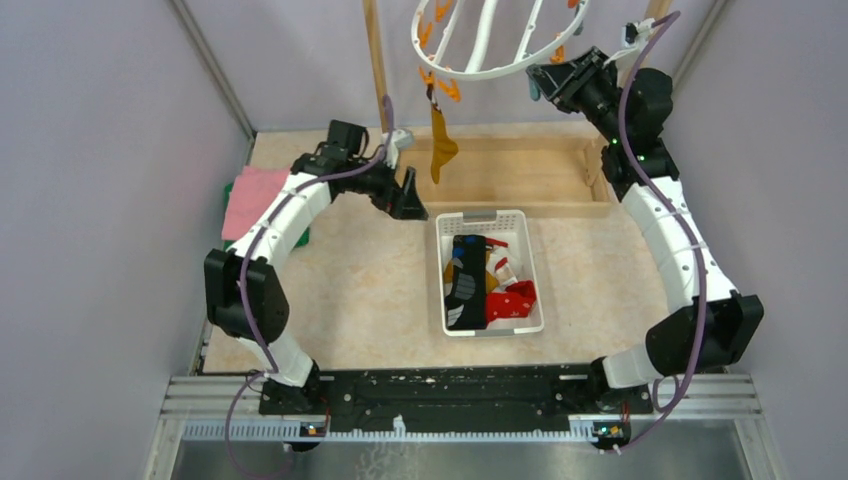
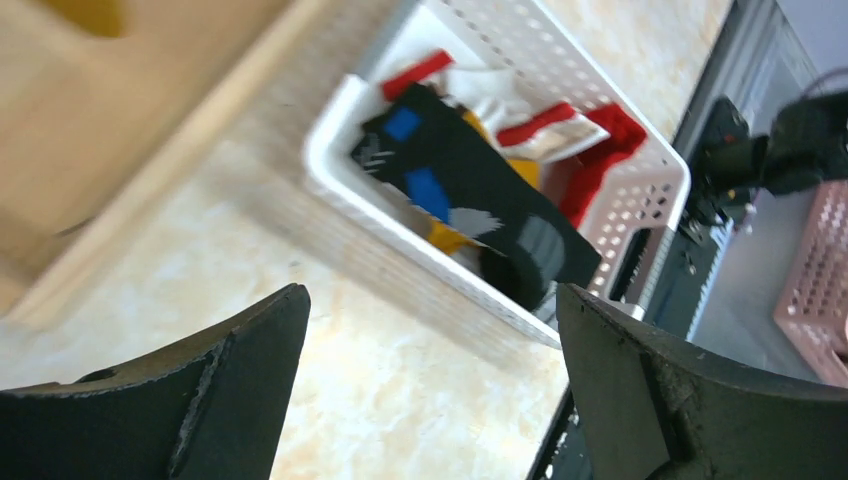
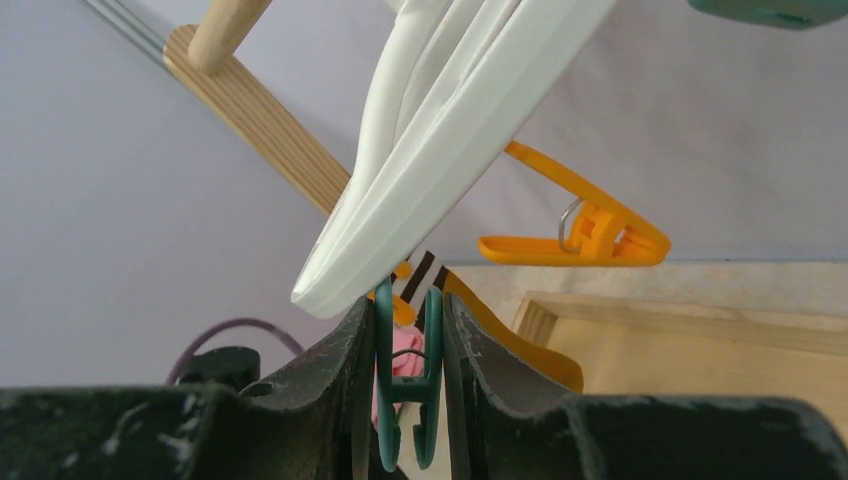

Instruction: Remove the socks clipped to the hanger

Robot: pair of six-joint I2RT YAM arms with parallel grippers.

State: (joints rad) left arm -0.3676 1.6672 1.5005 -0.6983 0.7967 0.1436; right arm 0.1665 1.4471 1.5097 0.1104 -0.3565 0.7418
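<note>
The white oval hanger (image 1: 478,72) hangs at the top, with orange clips. One mustard yellow sock (image 1: 441,145) still hangs clipped from its left side. Several socks lie in the white slotted basket (image 1: 531,270): a black sock with coloured patches (image 1: 466,280), red ones (image 1: 511,301) and a white one. My left gripper (image 1: 412,196) is open and empty, low between the yellow sock and the basket. My right gripper (image 3: 408,380) is up at the hanger's right rim (image 3: 420,180), shut on a teal clip (image 3: 407,385), squeezing it. In the left wrist view the basket (image 2: 350,180) holds the black sock (image 2: 470,195).
A wooden frame (image 1: 540,175) lies at the back and its upright post (image 1: 375,60) rises beside the hanger. Folded pink and green cloths (image 1: 252,198) lie at the left. Loose orange clips (image 3: 575,235) dangle near my right gripper.
</note>
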